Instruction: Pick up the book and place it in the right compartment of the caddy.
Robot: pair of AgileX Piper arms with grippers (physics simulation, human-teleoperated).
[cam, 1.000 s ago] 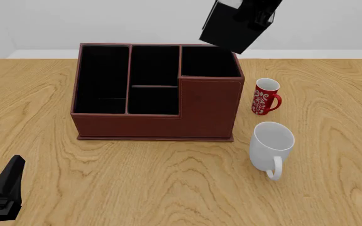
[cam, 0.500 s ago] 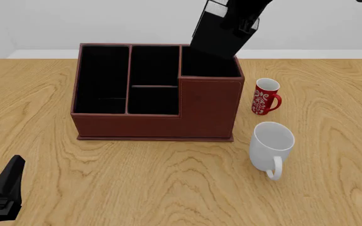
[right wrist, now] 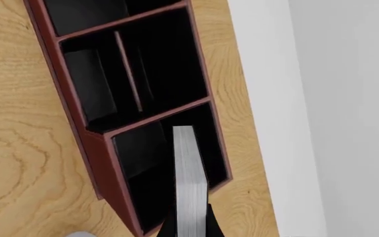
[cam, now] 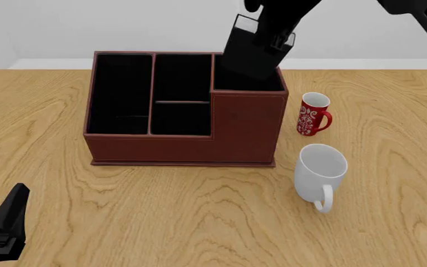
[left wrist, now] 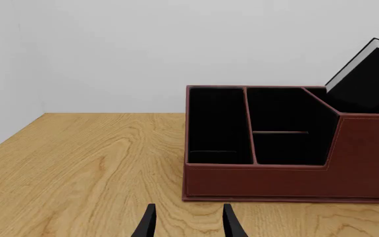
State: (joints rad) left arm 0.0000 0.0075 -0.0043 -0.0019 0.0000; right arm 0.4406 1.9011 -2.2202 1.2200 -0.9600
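Note:
The black book point(cam: 244, 53) with its white page edge hangs tilted in my right gripper point(cam: 277, 29), which is shut on its upper end. Its lower end dips into the right compartment point(cam: 247, 84) of the reddish-brown caddy point(cam: 184, 147). The right wrist view looks down the book's page edge point(right wrist: 188, 177) into that compartment point(right wrist: 143, 173). The left wrist view shows the caddy point(left wrist: 275, 180) with the book point(left wrist: 367, 74) leaning over its taller end. My left gripper point(left wrist: 189, 228) is open and empty, low at the near left of the table point(cam: 2, 228).
A red patterned mug point(cam: 313, 114) stands just right of the caddy. A white mug point(cam: 319, 169) stands nearer, at the caddy's front right corner. The long narrow compartment point(cam: 120, 92) and the two small middle ones point(cam: 182, 94) hold nothing.
My right gripper has carried the book left and down, from above the caddy's back right corner until its lower end is inside the right compartment. The left arm has not moved.

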